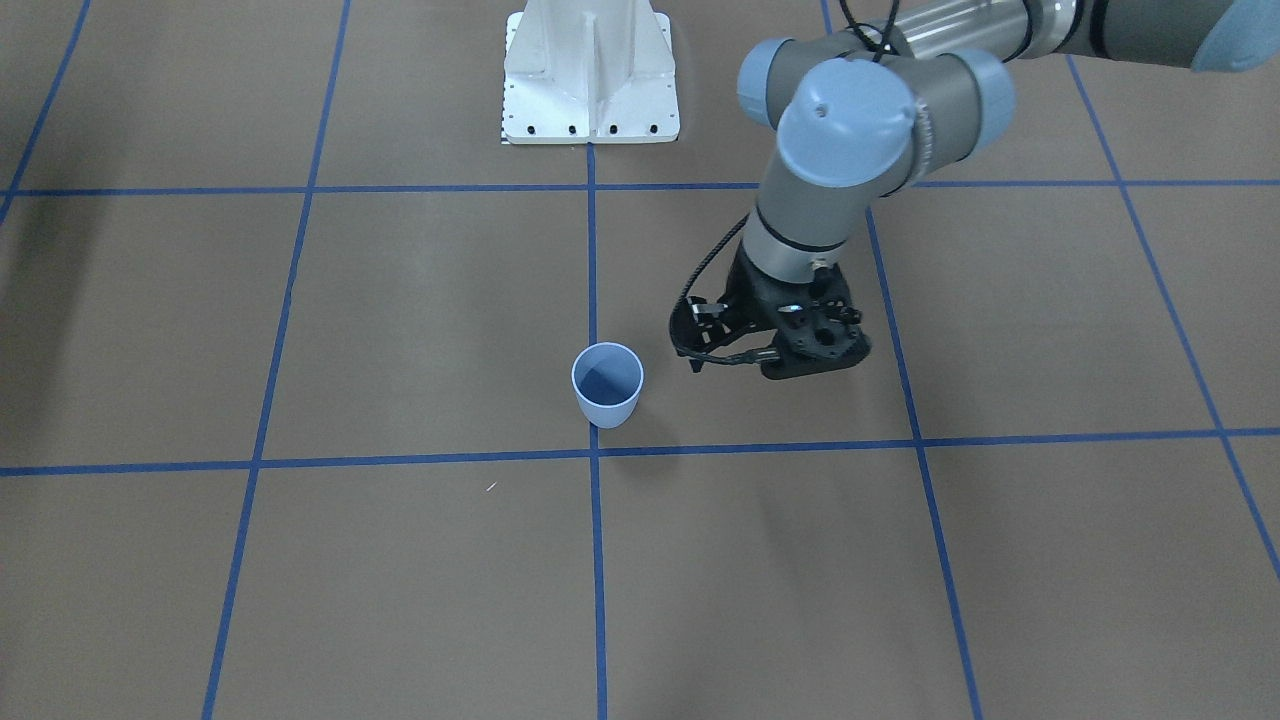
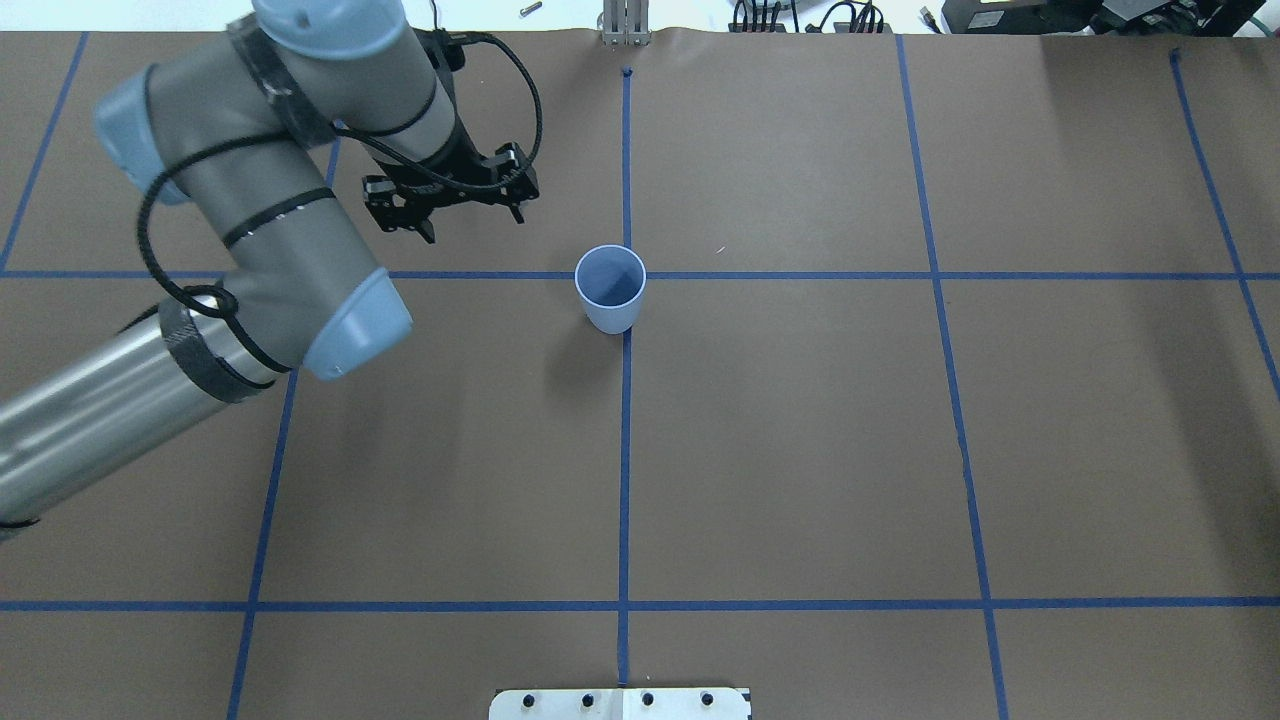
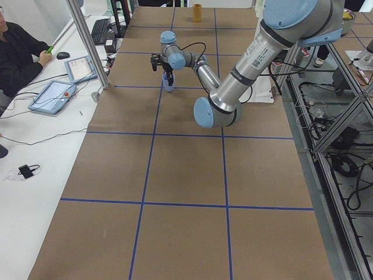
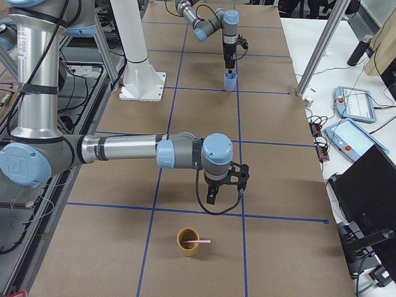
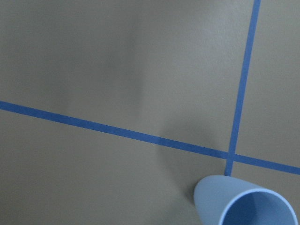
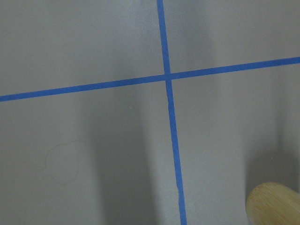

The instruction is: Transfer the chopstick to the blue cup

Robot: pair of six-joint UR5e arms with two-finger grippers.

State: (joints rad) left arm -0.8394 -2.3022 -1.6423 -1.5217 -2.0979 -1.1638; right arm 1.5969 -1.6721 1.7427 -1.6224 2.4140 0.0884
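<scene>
The blue cup (image 2: 610,288) stands upright on a blue tape crossing at mid-table; nothing shows inside it. It also shows in the front view (image 1: 607,385) and at the bottom of the left wrist view (image 5: 246,204). My left gripper (image 2: 472,225) hangs beside the cup, on the robot's left, apart from it, open and empty. One pale pink chopstick (image 4: 202,241) leans in a tan bamboo cup (image 4: 187,242) at the table's right end. My right gripper (image 4: 219,189) hangs close by that cup. It is open.
The robot's white base plate (image 1: 590,70) stands at the table's robot side. The bamboo cup's side shows in the right wrist view's bottom corner (image 6: 274,204). Tablets and cables lie on the white side tables (image 4: 356,105). A seated operator (image 3: 17,52) is beyond the table.
</scene>
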